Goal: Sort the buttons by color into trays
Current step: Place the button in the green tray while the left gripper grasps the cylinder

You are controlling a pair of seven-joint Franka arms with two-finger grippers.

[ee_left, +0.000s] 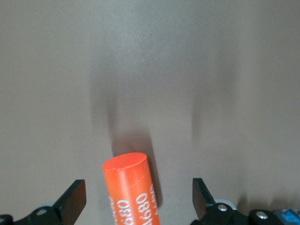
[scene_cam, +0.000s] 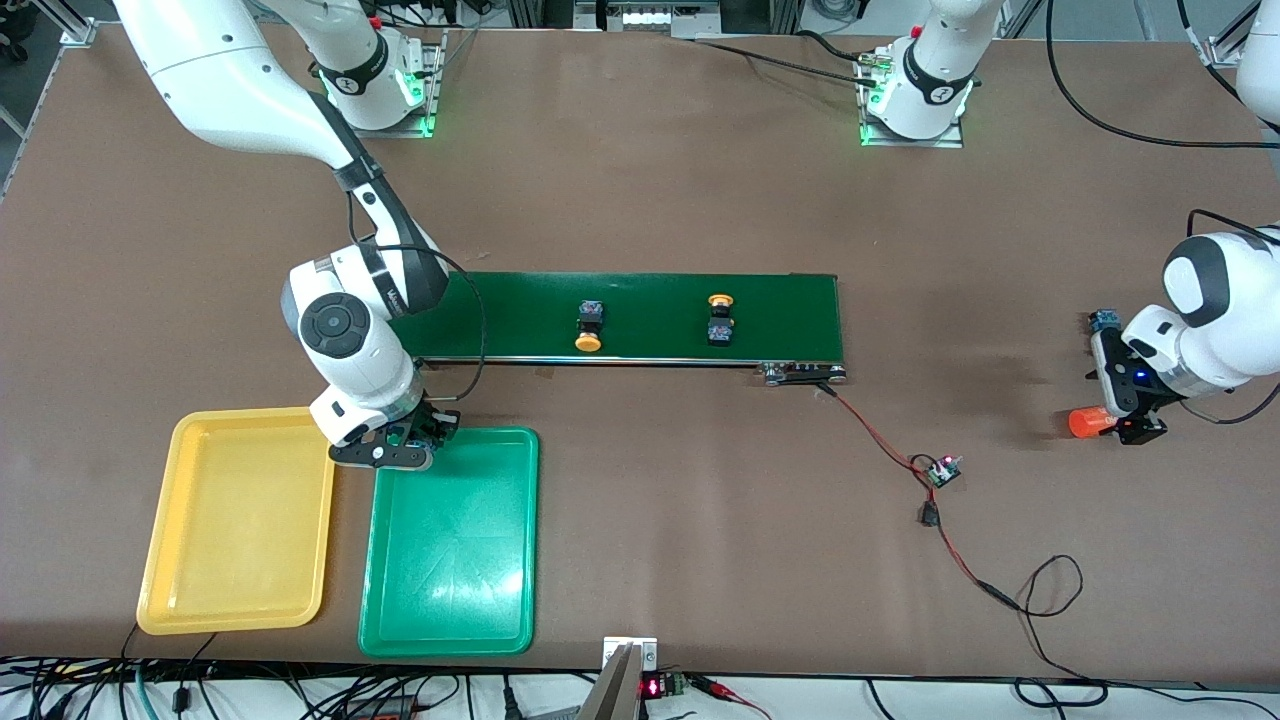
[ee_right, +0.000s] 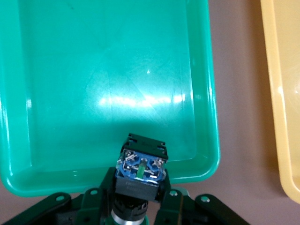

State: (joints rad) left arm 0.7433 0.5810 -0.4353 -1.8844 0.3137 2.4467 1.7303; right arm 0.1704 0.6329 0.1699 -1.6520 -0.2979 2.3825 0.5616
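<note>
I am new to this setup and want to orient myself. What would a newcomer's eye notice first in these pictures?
First, the right gripper over the green tray, at the edge nearest the conveyor belt, shut on a button; the yellow tray lies beside. Two yellow-capped buttons rest on the belt. At the left arm's end, the open left gripper straddles an orange cylinder.

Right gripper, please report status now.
Right gripper shut on blue-black push-button switch, over green plastic tray rim. Left gripper open around orange cylinder. Nothing blocking.
</note>
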